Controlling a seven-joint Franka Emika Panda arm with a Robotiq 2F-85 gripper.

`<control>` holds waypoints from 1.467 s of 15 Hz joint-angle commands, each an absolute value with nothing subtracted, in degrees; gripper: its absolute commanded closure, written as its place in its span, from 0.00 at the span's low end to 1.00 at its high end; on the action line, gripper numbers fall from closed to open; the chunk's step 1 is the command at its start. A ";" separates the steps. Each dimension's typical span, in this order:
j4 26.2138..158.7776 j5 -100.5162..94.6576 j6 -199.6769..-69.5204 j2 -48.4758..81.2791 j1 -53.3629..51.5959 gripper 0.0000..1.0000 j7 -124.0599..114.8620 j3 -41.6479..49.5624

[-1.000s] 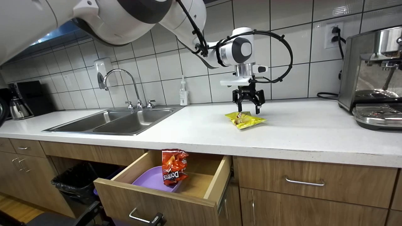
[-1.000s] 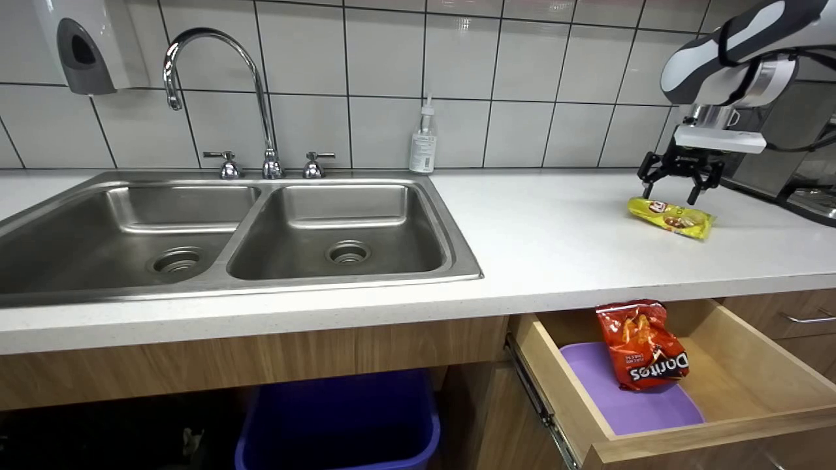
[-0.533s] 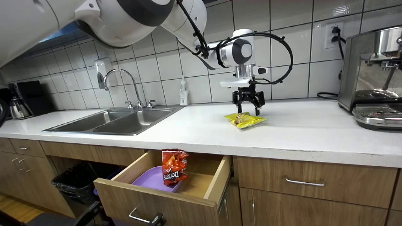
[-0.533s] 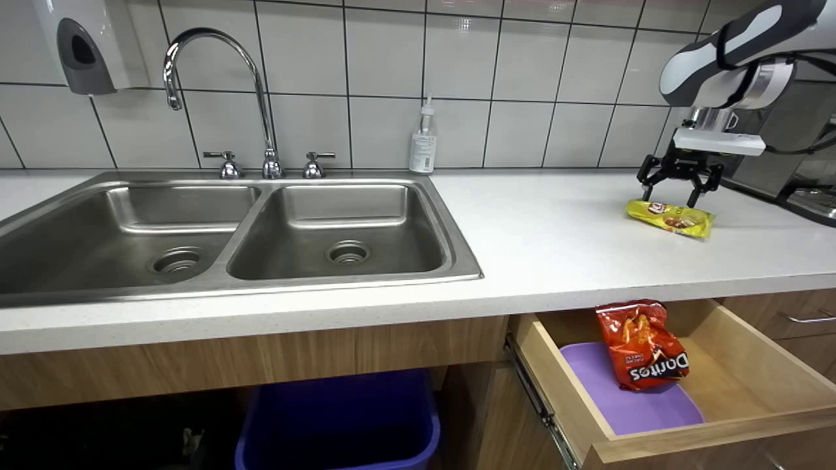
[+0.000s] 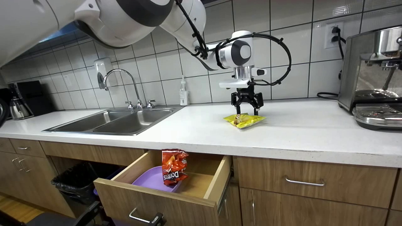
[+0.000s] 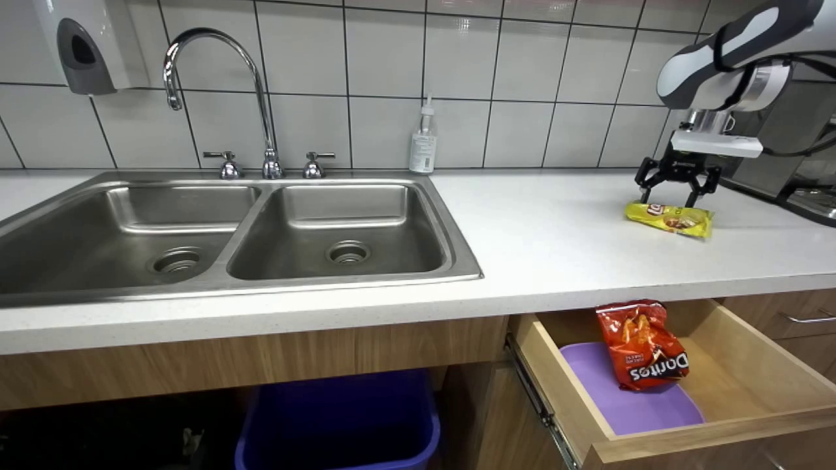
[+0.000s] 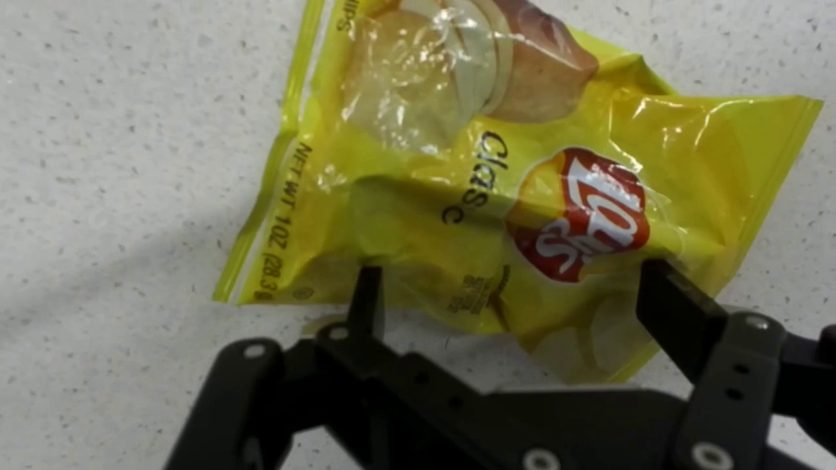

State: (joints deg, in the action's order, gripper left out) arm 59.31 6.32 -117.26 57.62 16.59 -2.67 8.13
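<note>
A yellow Lay's chip bag (image 5: 245,121) lies on the white countertop and shows in both exterior views. Directly above it my black gripper (image 5: 247,113) points down, its jaws wide apart. In the wrist view the bag (image 7: 405,215) fills most of the picture, logo up and wrinkled. The left fingertip (image 7: 369,287) and the right fingertip (image 7: 673,300) overlap the bag's near part and appear to press on its top. Nothing is clamped between them. Behind the bag, the finger ends are partly hidden in an exterior view (image 6: 667,202).
Below the counter an open drawer (image 5: 216,179) holds a purple tray (image 6: 604,391) with a red Doritos bag (image 6: 643,346) on it. A double steel sink (image 6: 238,281) and a pump bottle (image 6: 424,140) lie to one side; a coffee machine (image 5: 373,78) stands on the other.
My gripper has come down a little to the chip bag and drifted slightly left in both exterior views. The bag has shifted slightly the same way. The drawer and its contents have not moved.
</note>
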 commanded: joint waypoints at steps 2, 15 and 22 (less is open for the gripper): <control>62.76 6.52 -117.56 55.61 15.66 0.00 -2.81 7.84; 77.12 5.56 -122.11 46.83 13.35 0.00 -2.83 7.86; 86.68 5.49 -125.43 41.32 12.78 0.00 -2.67 8.03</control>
